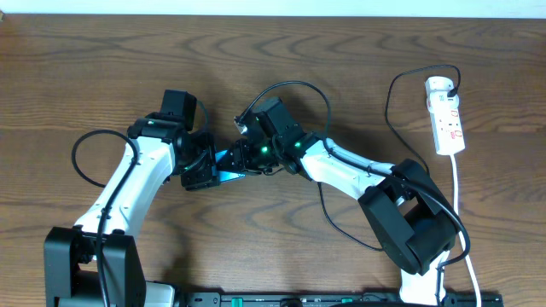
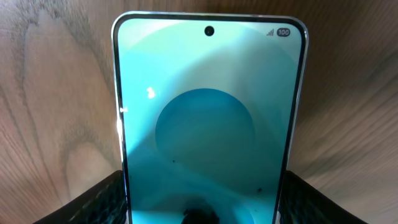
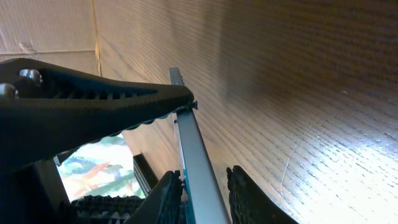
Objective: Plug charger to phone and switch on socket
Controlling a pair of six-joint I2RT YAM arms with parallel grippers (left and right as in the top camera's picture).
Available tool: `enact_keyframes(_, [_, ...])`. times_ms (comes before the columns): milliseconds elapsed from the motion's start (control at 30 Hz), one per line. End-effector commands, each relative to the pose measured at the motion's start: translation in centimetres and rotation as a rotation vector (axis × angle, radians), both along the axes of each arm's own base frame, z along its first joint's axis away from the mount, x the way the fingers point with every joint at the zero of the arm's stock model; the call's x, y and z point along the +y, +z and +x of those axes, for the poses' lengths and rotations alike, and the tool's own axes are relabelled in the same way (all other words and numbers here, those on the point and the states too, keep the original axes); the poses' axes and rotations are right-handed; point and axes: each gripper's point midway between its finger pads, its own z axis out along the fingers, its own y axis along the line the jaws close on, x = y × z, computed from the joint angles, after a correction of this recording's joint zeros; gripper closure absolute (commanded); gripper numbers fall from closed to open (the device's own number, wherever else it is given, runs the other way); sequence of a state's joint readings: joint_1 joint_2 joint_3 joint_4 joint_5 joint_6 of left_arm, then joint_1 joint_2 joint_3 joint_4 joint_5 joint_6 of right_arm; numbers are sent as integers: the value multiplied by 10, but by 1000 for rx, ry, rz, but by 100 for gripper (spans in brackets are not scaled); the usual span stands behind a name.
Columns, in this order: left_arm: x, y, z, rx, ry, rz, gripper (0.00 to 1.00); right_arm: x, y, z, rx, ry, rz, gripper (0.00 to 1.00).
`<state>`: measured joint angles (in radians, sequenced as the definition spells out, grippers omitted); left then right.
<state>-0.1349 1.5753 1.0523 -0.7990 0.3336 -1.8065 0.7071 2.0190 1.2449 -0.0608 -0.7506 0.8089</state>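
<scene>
1. The left gripper [image 2: 205, 179] clamps the phone [image 2: 208, 106] by its sides, mid-table.
2. The right gripper [image 3: 202, 177] straddles the phone's edge; I cannot tell whether it grips.
3. The charger [image 1: 388, 102] cable loops to the socket [image 1: 446, 115], far right.

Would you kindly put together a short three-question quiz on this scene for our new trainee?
1. Fill in: the battery badge at the top corner of the phone reads ___.
2. True or false: nothing is holding the phone.
3. The white power strip lies: A) beside the left arm's base; B) on the right side of the table; C) under the phone.

Key:
1. 100
2. False. The left gripper clamps it between its fingers.
3. B
</scene>
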Motion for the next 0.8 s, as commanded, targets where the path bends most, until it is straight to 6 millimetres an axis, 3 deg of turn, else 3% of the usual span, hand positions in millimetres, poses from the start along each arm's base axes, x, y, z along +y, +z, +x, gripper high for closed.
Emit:
enact_keyframes(0, [-4,3,0,-6,-4,-23,93,4,5,-1,-7,3,6,75])
enact_keyframes(767, [-5,3,0,-5,-5,-25,93,4,5,-1,-7,2,5,90])
